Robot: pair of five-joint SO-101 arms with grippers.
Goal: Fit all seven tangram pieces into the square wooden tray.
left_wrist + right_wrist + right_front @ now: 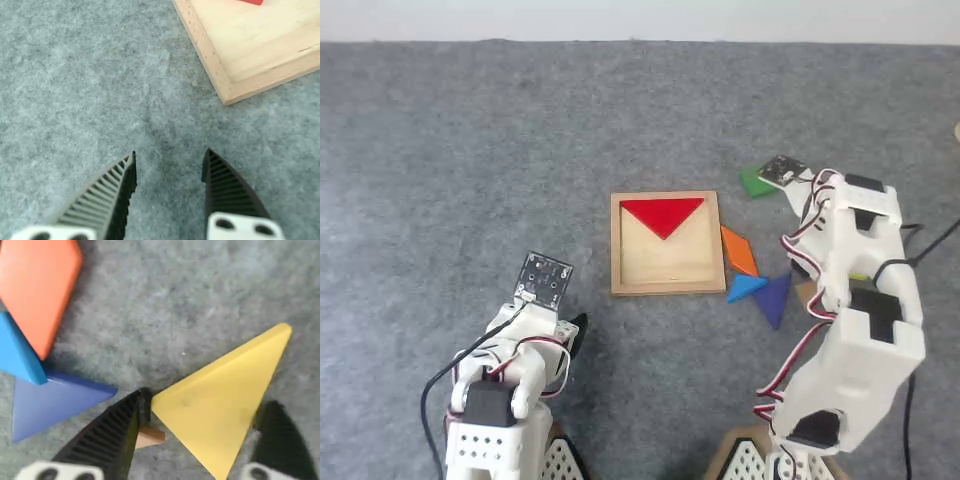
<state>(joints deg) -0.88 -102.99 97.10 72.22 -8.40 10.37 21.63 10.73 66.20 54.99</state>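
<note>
Straddling the yellow triangle [225, 395] toward the surface's [470, 150] right edge, right claw [206, 405] stands spread, one finger touching its corner. Left claw [171, 156] likewise spread, empty, just beside the tray [220, 75].

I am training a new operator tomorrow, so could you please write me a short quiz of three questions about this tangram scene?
1. True or false: the wooden tray already holds two pieces.
2. Which piece lies between the fingers of the right gripper? A) orange parallelogram B) yellow triangle C) green piece
3. Fill in: the left gripper is ____ over the carpet.
Key: 1 false, only the red triangle lies in it; 2 B; 3 open.
</note>
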